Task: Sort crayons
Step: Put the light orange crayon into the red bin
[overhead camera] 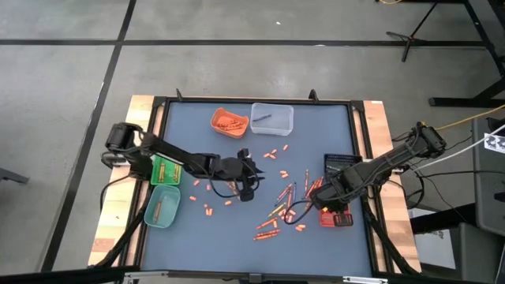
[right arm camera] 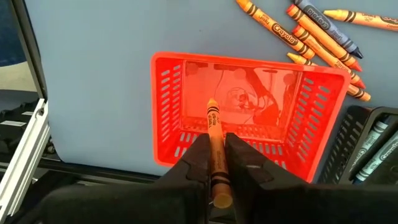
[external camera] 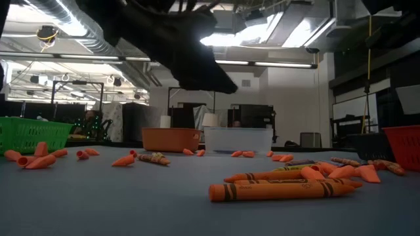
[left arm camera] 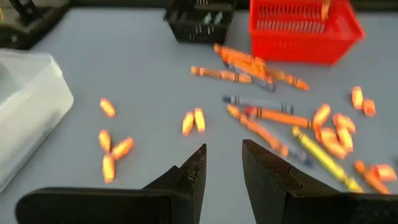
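Observation:
Many crayons (overhead camera: 288,207), mostly orange, lie scattered on the blue-grey table top, whole sticks and short stubs (left arm camera: 193,121). My right gripper (right arm camera: 214,152) hangs over the red basket (right arm camera: 249,112) at the table's near right, shut on an orange crayon (right arm camera: 213,127). In the high view that gripper (overhead camera: 327,203) is over the basket (overhead camera: 337,218). My left gripper (left arm camera: 224,165) is open above the table's middle (overhead camera: 251,180), with nothing between its fingers; stubs lie a little ahead of it. My right gripper pinches the orange crayon's rear half (right arm camera: 216,163) between its two fingers. The crayon lies along the fingers, its pointed end (right arm camera: 211,102) sticking out past the fingertips. The fingers point steeply down. The crayon is lifted clear, over the red basket's opening.
A black basket (overhead camera: 344,163) holding dark crayons stands beside the red one. An orange tray (overhead camera: 229,121) and a clear tray (overhead camera: 272,117) sit at the far edge, a green basket (overhead camera: 166,170) and a teal tray (overhead camera: 162,207) at the left. Two whole crayons (external camera: 282,190) lie near the front.

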Motion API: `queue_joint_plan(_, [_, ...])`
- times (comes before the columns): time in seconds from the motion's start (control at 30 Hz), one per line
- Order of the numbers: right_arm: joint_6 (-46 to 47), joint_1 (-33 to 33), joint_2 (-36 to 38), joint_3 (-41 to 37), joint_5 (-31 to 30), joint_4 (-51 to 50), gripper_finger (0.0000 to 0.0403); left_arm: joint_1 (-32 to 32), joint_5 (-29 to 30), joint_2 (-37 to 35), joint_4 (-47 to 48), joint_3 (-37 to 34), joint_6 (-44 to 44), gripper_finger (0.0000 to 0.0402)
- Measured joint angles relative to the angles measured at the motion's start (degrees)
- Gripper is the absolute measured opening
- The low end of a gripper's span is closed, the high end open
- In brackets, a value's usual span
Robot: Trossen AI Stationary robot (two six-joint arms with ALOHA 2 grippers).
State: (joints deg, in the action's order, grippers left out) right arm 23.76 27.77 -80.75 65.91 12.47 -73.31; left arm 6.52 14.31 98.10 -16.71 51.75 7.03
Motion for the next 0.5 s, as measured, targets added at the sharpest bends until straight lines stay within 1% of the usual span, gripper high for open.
queue_joint_plan(0.1, [0.01, -0.02, 0.00, 0.00, 0.00, -0.04, 0.0047, 0.18, -2.65, -2.30, 5.76, -0.02, -0.08, 0.0088])
queue_joint_plan(0.23, [0.01, -0.02, 0.00, 0.00, -0.07, -0.01, 0.0088, 0.20, -8.70, -2.82, 11.96, -0.02, -0.09, 0.0088])
queue_joint_plan(0.33, [-0.03, -0.02, 0.00, 0.00, -1.38, 0.05, 0.0116, 0.23, -12.43, -2.74, 16.34, -0.02, -0.09, 0.0088])
queue_joint_plan(0.5, [-0.24, -0.02, 0.00, 0.00, -5.64, 0.48, 0.0140, 0.27, -14.02, -2.60, 22.38, -0.02, -0.11, 0.0088])
